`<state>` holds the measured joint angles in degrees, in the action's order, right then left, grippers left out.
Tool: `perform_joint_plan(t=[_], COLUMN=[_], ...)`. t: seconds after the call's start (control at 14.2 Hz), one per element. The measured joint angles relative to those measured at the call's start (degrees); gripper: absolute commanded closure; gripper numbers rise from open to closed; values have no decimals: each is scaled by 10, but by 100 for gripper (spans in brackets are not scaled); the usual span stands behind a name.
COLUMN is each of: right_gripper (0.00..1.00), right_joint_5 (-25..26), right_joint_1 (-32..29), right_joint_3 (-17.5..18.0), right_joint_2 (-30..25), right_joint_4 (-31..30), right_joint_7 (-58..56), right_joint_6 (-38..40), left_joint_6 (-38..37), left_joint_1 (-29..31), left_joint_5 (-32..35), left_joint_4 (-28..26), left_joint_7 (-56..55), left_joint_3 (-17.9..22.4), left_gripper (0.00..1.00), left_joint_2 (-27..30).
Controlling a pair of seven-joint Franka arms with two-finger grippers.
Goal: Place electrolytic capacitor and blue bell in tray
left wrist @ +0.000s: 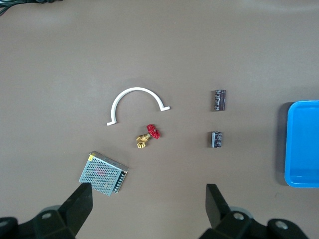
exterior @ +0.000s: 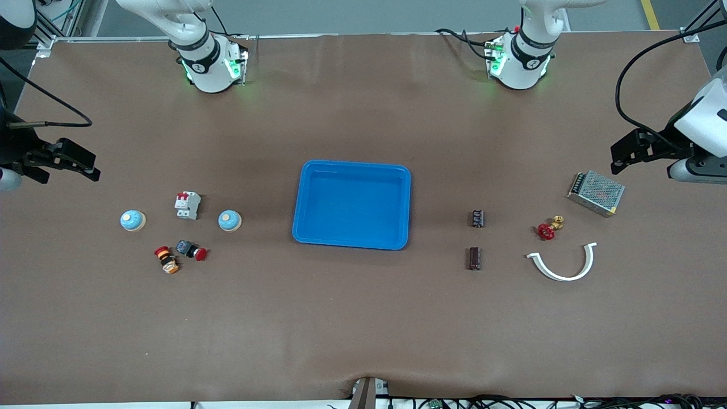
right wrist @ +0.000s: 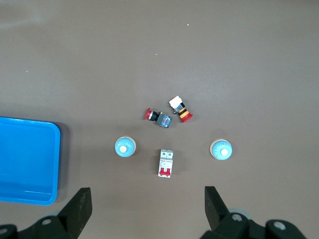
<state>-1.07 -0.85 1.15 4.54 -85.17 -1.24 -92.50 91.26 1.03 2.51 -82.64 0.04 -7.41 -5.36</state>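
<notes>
Lying toward the left arm's table end — two capacitors (exterior: 477, 218), nearest left gripper (exterior: 625, 156); bells (exterior: 230, 220) nearer right gripper (exterior: 76, 162); fingers released.

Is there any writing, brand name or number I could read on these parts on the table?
No text can be read in any view.
Two capacitors: printing too small to read.
Circuit breaker: markings too small.
Metal-mesh power supply: no label legible.
Tray and both bells: no writing visible.

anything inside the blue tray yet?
No. The tray shows only its bare blue floor; nothing covers it. Both capacitors and both blue bells lie on the table outside it.
</notes>
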Motion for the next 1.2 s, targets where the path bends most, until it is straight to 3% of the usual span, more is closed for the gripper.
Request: perform_joint_plan(t=[0.85,1.2], right_gripper=[0,0], right_joint_5=[0,-1], right_joint_1=[6,16], right_joint_3=[1,2], right_joint_2=[-1,11], right_joint_4=[1,-38], right_joint_7=[0,7], right_joint_6=[5,9], left_joint_6=[0,11], left_joint_1=[-2,-2], left_joint_5=[-3,-3], left_joint_4=[-3,-4], left_joint_7=[-1,-16], left_joint_3=[2,1], left_gripper=[0,0], left_joint_2=[-12,-38])
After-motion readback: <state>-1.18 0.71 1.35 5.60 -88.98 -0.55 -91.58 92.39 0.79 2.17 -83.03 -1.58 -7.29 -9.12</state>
